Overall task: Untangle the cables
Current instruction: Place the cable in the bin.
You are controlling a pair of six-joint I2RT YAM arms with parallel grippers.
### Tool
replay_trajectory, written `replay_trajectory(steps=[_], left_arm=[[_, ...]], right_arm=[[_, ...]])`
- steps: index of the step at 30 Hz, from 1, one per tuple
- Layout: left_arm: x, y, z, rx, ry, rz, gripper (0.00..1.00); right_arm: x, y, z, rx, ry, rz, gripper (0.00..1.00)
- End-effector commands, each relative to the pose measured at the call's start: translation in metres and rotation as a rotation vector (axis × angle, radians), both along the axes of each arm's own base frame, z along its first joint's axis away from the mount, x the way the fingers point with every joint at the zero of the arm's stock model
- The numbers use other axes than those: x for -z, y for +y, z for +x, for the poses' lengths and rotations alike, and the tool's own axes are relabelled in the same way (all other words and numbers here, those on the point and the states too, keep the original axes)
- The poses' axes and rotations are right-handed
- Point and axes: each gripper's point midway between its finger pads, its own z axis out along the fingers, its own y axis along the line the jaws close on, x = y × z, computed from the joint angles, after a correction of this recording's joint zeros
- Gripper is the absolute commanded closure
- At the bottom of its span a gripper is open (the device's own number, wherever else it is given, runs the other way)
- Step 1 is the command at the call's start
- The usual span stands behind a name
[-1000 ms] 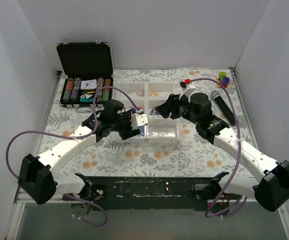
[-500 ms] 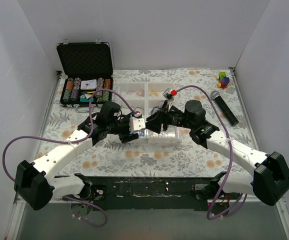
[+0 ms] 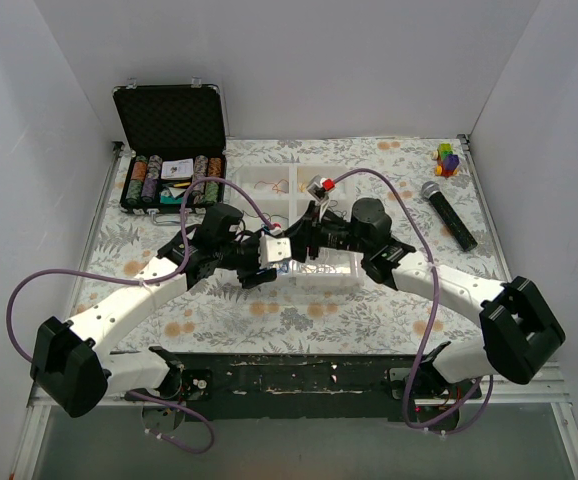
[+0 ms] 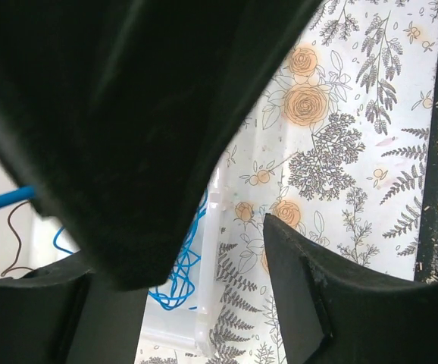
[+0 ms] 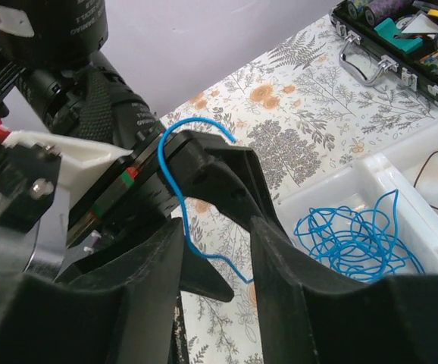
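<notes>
**Untangling barely begun: one strand raised, knot intact**

Over the bench (image 5: pixel 295 98), the left pincer (image 4: pixel 181 258) and right pincer (image 5: pixel 215 243) meet, both spread. A blue strand (image 5: pixel 175 152) arcs over a left finger and passes between the right's, not visibly clamped. Beyond, the blue tangle (image 5: pixel 355 235) lies knotted in the tray (image 5: pixel 370 163). Most of the separating is judged still to do.

Two arms (image 3: pixel 139 290) converged, fingers (image 4: pixel 295 288) seemingly parted
</notes>
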Motion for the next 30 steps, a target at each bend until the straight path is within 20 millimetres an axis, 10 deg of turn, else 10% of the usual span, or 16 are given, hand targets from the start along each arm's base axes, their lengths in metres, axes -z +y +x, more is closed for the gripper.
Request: replay_trajectory(steps=[1, 5, 13, 16, 23, 30], left_arm=[[-0.021, -0.004, -0.002, 0.028, -0.028, -0.041, 0.43], [-0.025, 0.001, 0.003, -0.021, -0.039, -0.039, 0.43], [-0.051, 0.046, 0.021, -0.341, 0.003, -0.142, 0.37], [-0.065, 0.062, 0.012, -0.370, -0.055, -0.182, 0.14], [-0.118, 0.075, 0.000, -0.445, -0.167, -0.331, 0.02], [-0.159, 0.076, 0.004, -0.493, -0.181, -0.414, 0.02]], right_arm=[[-0.042, 0.015, 0.005, -0.020, -0.088, 0.104, 0.62], [-0.037, 0.014, 0.010, 0.013, -0.066, 0.079, 0.99], [-0.010, -0.016, 0.022, 0.134, -0.038, -0.030, 0.99], [-0.013, -0.016, 0.026, 0.140, -0.033, -0.027, 0.99], [0.005, 0.025, 0.034, 0.109, 0.015, -0.115, 0.99], [0.068, 0.063, 0.059, 0.185, -0.092, -0.413, 0.99]])
